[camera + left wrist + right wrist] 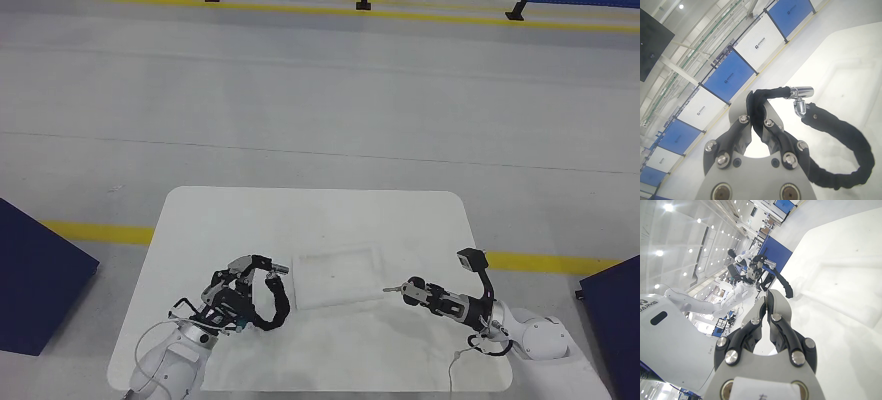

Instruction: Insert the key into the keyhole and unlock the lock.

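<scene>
Two claws: both closed down on a load, well apart over the surface [200,230].
Left claw [755,102]: pinched the black sleeve of the lock [829,122]; the rest hung in a loop beside it.
Chrome cylinder [803,91]: at the loop's end, just beyond the tips of that claw.
Right claw [767,298]: pressed together on the key [392,290], whose blade pointed toward the lock.
Clear tray [340,250]: lay on the surface between the two claws.
</scene>
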`<state>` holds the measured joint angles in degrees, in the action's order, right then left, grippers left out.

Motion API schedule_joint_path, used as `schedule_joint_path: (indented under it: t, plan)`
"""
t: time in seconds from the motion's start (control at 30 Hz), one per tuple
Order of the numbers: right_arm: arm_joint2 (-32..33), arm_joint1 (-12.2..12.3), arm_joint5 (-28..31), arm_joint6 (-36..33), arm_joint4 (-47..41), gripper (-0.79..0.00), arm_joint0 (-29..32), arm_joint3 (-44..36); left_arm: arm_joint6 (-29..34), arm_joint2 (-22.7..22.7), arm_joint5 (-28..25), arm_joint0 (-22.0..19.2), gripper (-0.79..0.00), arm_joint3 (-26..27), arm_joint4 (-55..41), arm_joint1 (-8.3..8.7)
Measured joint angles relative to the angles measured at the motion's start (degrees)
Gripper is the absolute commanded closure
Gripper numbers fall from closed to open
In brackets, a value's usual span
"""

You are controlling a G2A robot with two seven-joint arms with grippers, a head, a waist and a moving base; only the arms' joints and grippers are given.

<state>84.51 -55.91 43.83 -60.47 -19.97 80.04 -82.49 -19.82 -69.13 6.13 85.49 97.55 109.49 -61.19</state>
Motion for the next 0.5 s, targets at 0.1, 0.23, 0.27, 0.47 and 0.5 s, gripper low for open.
schedule_joint_path:
  t: [0.1, 0.23, 0.27, 0.47, 0.5]
  plan:
    - [0.0, 0.0, 0.0, 0.0, 0.0, 0.000, 0.0, 0.0, -0.4, 0.0, 0.1, 0.1, 0.000, 0.3, -0.5, -0.10]
    - [0.0, 0.0, 0.0, 0.0, 0.0, 0.000, 0.0, 0.0, -7.9, 0.0, -0.3, 1.3, 0.000, 0.7, -8.4, -0.53]
    - [0.0, 0.0, 0.0, 0.0, 0.0, 0.000, 0.0, 0.0, -10.7, 0.1, -1.0, 1.6, 0.000, 0.7, -10.7, -0.64]
    - [0.0, 0.0, 0.0, 0.0, 0.0, 0.000, 0.0, 0.0, -27.0, 1.3, -7.8, 2.2, 0.000, -1.3, -19.0, -1.06]
    - [0.0, 0.0, 0.0, 0.0, 0.0, 0.000, 0.0, 0.0, -29.4, 1.9, -9.7, 2.2, 0.000, -1.7, -20.3, -1.16]
